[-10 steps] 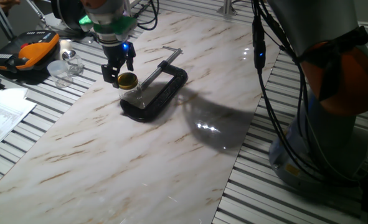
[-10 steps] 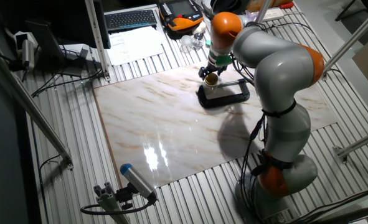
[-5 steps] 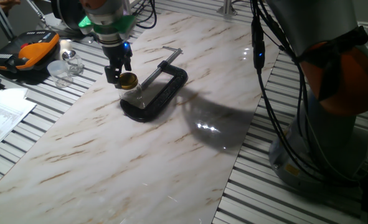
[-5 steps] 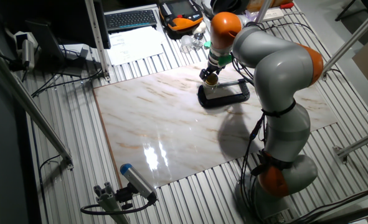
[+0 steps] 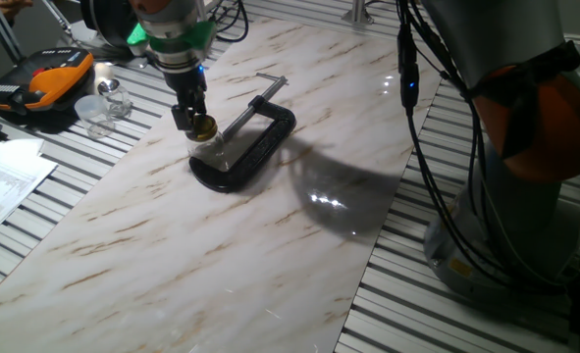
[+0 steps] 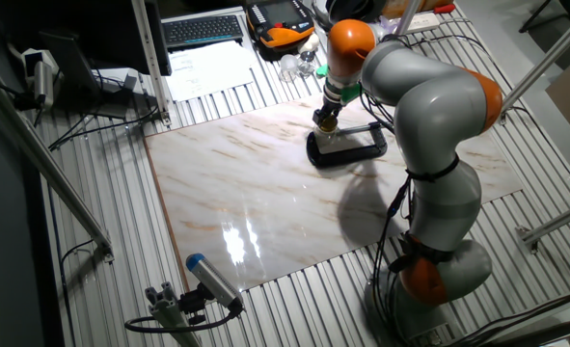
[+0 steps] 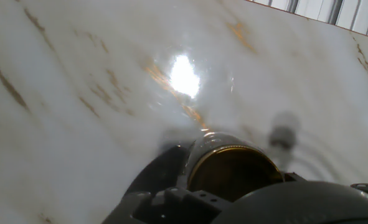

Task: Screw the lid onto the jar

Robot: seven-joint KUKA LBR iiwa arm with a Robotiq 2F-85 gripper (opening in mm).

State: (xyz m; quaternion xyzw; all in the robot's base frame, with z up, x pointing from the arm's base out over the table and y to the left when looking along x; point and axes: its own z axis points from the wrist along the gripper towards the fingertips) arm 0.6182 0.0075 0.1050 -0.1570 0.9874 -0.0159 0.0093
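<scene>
The orange-and-grey arm (image 6: 410, 106) bends over the marble surface (image 6: 265, 193), its gripper (image 6: 327, 118) down on the gold lid (image 6: 328, 123) at the black C-clamp (image 6: 347, 146) (jaws too small to read).

The lid (image 5: 203, 126) is shiny gold-yellow, and the jar (image 5: 211, 151) under it is clear glass. The C-clamp (image 5: 253, 144) is black with a silver screw. The gripper (image 5: 193, 119) is black, under a green-lit ring and a small blue light. The table (image 5: 221, 245) is white marble with tan and brown veins, edged by grey-and-white slats. The arm (image 6: 429, 106) is grey with orange joints. The case (image 5: 39, 80) is orange and black. The paper (image 5: 5, 181) is white with dark print.
</scene>
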